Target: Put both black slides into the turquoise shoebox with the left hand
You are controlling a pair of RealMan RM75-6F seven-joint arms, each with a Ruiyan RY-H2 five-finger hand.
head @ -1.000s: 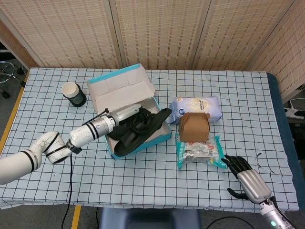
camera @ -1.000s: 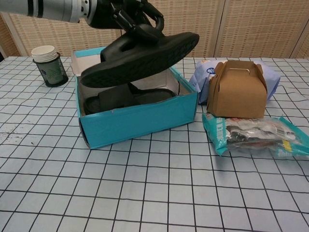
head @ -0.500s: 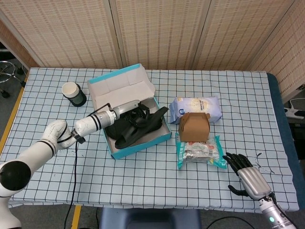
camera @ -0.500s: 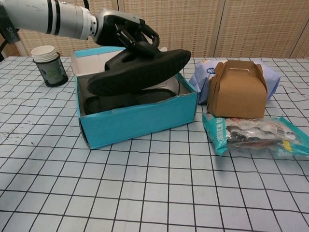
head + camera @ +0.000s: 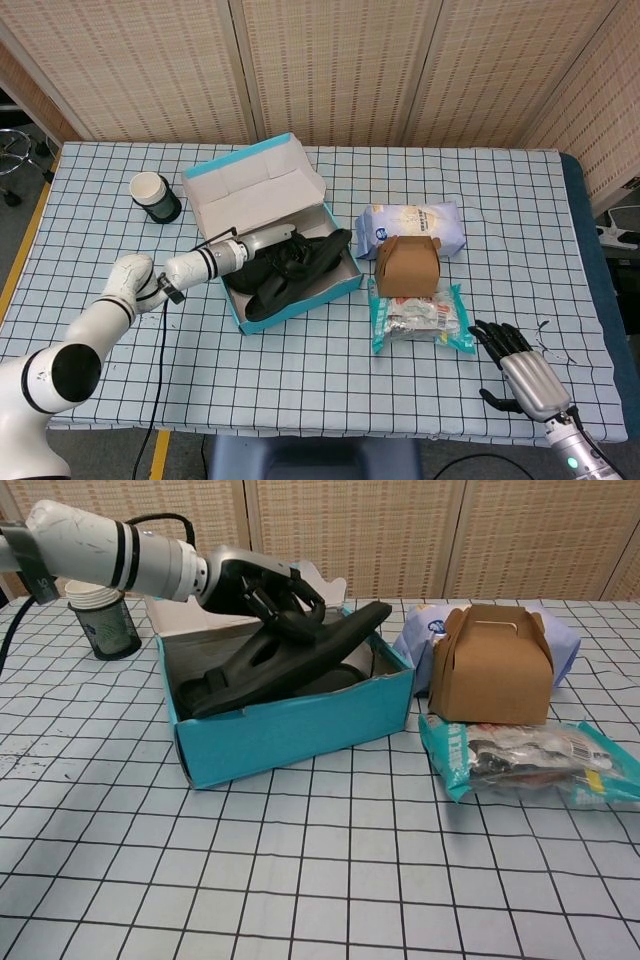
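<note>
upper black slide (image 5: pixel 300 652): tilted, heel above rim | lower slide (image 5: pixel 330 680): flat inside | turquoise shoebox (image 5: pixel 290 725): open

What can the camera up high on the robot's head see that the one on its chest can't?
Only the head view shows the right hand, resting open near the table's front edge, and the blue table edge. Only the chest view shows the black slide's tilt, its heel up on the turquoise shoebox's rim. Both show the left hand gripping the slide, the brown gable box and the paper cup.
</note>
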